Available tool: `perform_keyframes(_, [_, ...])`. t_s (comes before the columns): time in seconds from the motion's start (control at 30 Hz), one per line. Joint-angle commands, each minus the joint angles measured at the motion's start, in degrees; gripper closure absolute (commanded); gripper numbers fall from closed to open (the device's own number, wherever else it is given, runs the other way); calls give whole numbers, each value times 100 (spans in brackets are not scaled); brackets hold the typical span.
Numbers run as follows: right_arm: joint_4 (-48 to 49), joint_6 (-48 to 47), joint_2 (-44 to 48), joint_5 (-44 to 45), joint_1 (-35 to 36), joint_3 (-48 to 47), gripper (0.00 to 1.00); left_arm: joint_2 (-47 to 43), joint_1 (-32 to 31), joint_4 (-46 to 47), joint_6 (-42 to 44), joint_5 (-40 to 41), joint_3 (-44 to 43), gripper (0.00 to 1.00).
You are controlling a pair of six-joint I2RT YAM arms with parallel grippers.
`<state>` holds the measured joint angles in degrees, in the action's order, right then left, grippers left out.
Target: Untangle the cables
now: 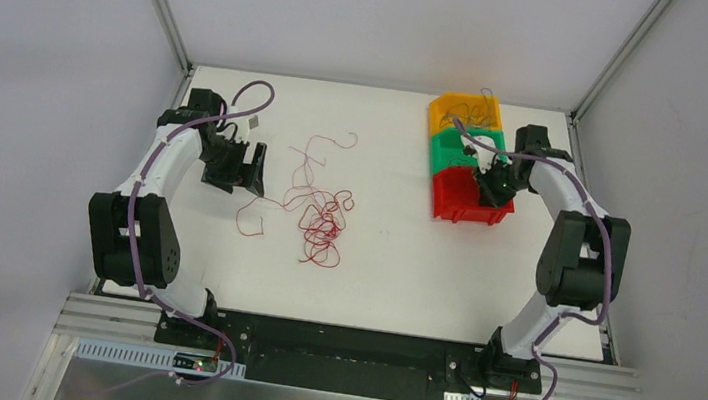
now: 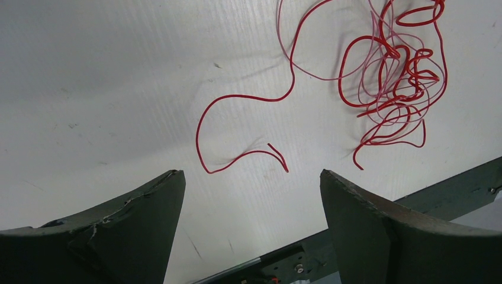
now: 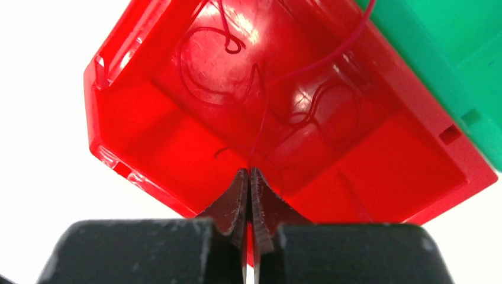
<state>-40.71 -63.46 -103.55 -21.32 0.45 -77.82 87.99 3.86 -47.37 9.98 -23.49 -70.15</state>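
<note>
A tangle of thin red cables (image 1: 323,219) lies on the white table at centre-left; it shows in the left wrist view (image 2: 391,71) at upper right. One loose red cable (image 2: 237,127) trails from the tangle toward my left gripper. My left gripper (image 1: 251,170) is open and empty, just left of the cables, its fingers (image 2: 130,225) wide apart above bare table. My right gripper (image 1: 493,183) hangs over the red bin (image 3: 177,136). Its jaws are pressed together on a thin red cable (image 3: 260,118) that runs down into the bin, where more red cables lie.
Three bins stand in a row at back right: yellow (image 1: 461,110), green (image 1: 451,149) and red (image 1: 461,200). The green bin's wall (image 3: 450,65) shows beside the red one. A black rail (image 1: 343,345) runs along the table's near edge.
</note>
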Motion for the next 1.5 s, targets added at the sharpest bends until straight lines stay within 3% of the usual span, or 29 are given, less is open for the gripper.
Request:
perform_keyframes(0.0, [950,-252,1097,-593,-22,621,100,-112,66,-158,118,10,10,13])
perform_keyframes(0.13, [1350,377,1340,-939,-25,466,100,-90,66,-159,102,-1,-7,13])
perform_keyframes(0.2, [1394,257,1385,-954,-27,454,100,-100,70,-158,109,2,-24,13])
perform_keyframes(0.4, [-104,-1748,1366,-966,-271,243,100,-163,74,-158,165,17,6,13])
perform_keyframes(0.5, [-372,-2813,1582,-983,-491,443,100,-205,77,-160,218,43,63,13])
perform_keyframes(0.67, [-710,-3807,2010,-1439,-780,514,100,-239,88,-158,244,46,124,13])
perform_keyframes(0.87, [-1707,-4894,2091,-1277,-792,463,100,-196,92,-159,244,-27,102,14])
perform_keyframes(0.97, [-1414,-5496,2130,-1056,-792,745,100,-180,90,-161,231,-57,107,14])
perform_keyframes(1.17, [144,-5570,2007,-993,-609,1138,100,-129,93,-158,203,-71,72,14])
perform_keyframes(1.47, [118,-6181,1191,-968,-481,414,100,-54,94,-159,164,-82,37,14])
